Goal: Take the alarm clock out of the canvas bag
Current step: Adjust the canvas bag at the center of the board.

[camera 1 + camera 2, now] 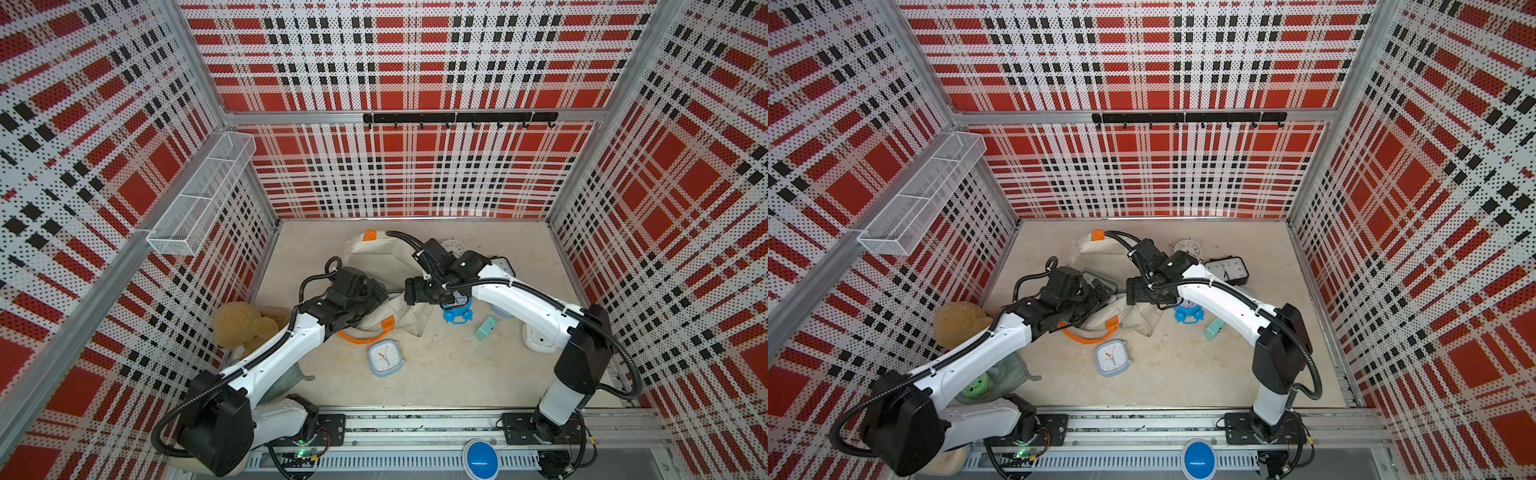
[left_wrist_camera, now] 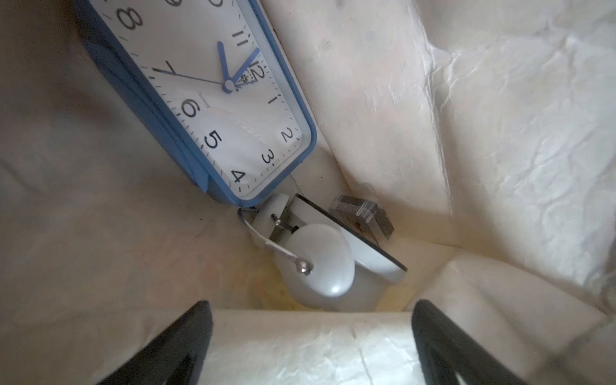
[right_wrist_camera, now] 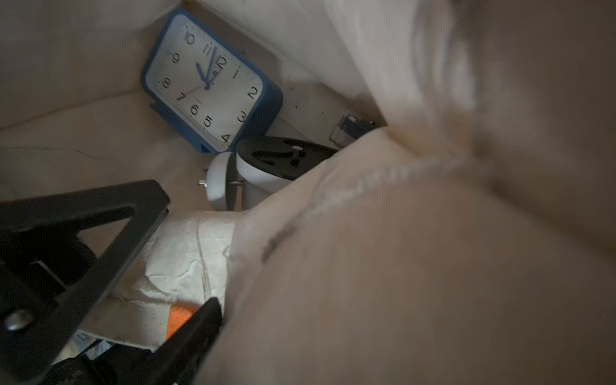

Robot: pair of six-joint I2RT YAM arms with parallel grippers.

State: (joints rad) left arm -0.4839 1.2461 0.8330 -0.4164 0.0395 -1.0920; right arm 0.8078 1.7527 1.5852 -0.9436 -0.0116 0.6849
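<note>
The cream canvas bag (image 1: 374, 257) (image 1: 1092, 253) with orange handles (image 1: 357, 337) lies on its side mid-table, its mouth between my two grippers. Inside it a blue rectangular alarm clock (image 2: 213, 100) (image 3: 213, 86) leans on the bag wall. A white twin-bell alarm clock (image 2: 320, 263) (image 3: 260, 180) lies beside it. My left gripper (image 1: 380, 297) (image 2: 310, 306) is open at the mouth, its fingers either side of a fold of the rim. My right gripper (image 1: 409, 293) is at the mouth from the other side. One finger (image 3: 200, 326) shows far out to the side; canvas hides the other.
Loose clocks lie outside the bag: a pale blue square one (image 1: 384, 357), a blue twin-bell one (image 1: 457, 313), a black one (image 1: 1227, 270), a white round one (image 1: 453, 247). A mint block (image 1: 486, 328) and a teddy bear (image 1: 245, 324) flank them. A wire basket (image 1: 199, 199) hangs on the left wall.
</note>
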